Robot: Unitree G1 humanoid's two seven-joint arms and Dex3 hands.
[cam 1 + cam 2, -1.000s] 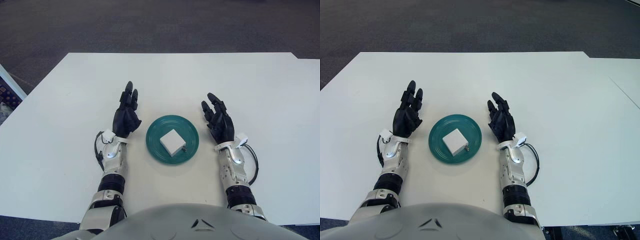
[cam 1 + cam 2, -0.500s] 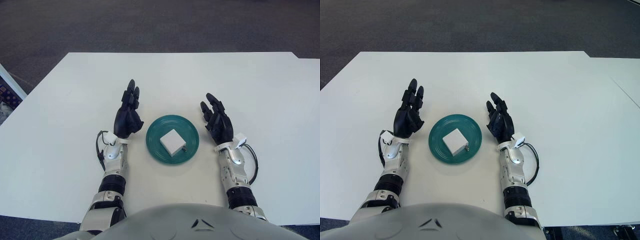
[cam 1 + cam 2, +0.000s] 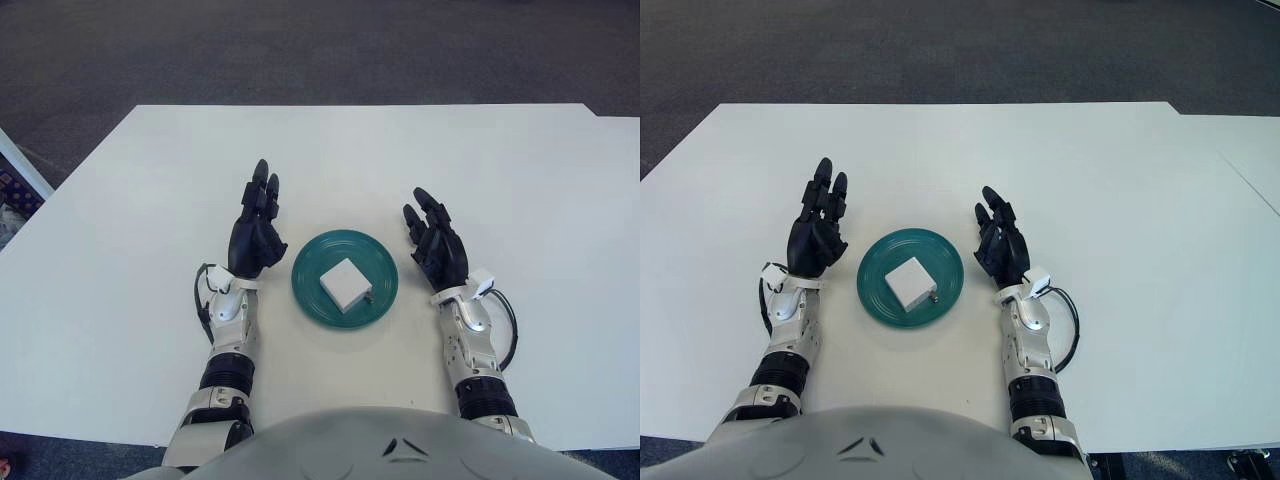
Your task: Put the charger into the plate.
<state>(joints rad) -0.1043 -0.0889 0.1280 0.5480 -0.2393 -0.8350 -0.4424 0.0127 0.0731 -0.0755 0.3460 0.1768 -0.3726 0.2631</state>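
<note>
A white square charger [image 3: 344, 285] lies inside the round teal plate [image 3: 313, 290] near the table's front middle, its metal prongs pointing right. My left hand [image 3: 256, 226] is just left of the plate, fingers stretched out and holding nothing. On the other side of the plate, my right hand [image 3: 434, 243] is likewise open and empty. Neither hand touches the plate or the charger.
The white table [image 3: 330, 160] spreads wide around the plate, with its far edge against dark carpet. A second white table edge [image 3: 1250, 160] shows at the right. My grey torso [image 3: 380, 445] fills the bottom of the view.
My left forearm has shifted slightly. The charger and plate have not moved.
</note>
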